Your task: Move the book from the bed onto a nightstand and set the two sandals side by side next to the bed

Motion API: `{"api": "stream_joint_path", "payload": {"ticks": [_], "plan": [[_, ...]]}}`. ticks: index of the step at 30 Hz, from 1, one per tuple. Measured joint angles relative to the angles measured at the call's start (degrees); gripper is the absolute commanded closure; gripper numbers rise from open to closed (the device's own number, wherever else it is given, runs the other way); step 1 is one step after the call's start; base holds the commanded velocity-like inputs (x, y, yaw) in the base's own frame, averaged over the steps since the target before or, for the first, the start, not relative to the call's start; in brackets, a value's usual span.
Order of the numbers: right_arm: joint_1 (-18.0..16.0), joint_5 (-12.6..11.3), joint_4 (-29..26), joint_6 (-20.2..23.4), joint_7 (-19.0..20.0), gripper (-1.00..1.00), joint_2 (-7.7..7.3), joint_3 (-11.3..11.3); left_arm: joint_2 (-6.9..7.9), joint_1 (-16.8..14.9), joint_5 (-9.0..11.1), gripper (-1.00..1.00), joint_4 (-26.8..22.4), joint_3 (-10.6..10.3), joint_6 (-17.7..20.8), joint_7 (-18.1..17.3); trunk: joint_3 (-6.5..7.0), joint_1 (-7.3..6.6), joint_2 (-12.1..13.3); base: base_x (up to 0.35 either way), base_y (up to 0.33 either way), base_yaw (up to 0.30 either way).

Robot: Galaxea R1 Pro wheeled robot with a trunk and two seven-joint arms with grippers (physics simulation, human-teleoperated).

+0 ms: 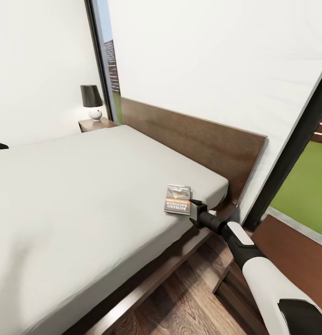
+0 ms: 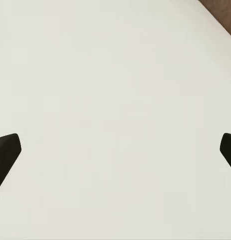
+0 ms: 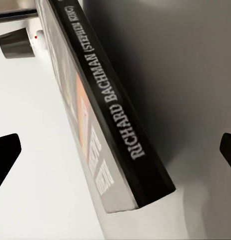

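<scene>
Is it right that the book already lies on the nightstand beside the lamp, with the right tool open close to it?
Not quite. The book lies on the bed, near its corner by the headboard, as the head view shows. The nightstand with the lamp is at the far side. The right tool is indeed open, close to the book.

Book [image 1: 178, 199] dark, orange band, white letters; mattress [image 1: 77, 186] light grey

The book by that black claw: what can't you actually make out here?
- Book, head view: cover picture too small to read.
- Right gripper, head view: whether it touches the book; fingers too small and dark.
- Book, right wrist view: far end cut off by the edge.
- Lamp on the nightstand: far and small.
</scene>
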Motion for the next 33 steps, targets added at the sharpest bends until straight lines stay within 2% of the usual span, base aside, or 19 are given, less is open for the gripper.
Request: {"api": "stream_joint_path", "payload": {"ticks": [12, 33], "plan": [[0.0, 0.9, 0.0, 0.4, -0.4, -1.0, -0.07, 0.0, 0.05, 0.0, 0.0, -1.0, 0.0, 0.1, 0.0, 0.0, -0.01, -0.01, 0.0, 0.034, 0.029, 0.0], [0.0, 0.8, 0.0, 0.4, -0.4, -1.0, -0.08, 0.0, 0.05, 0.0, -0.1, -1.0, 0.0, 0.0, -0.1, 0.1, -0.01, -0.01, 0.0, 0.001, 0.001, 0.0]]}}
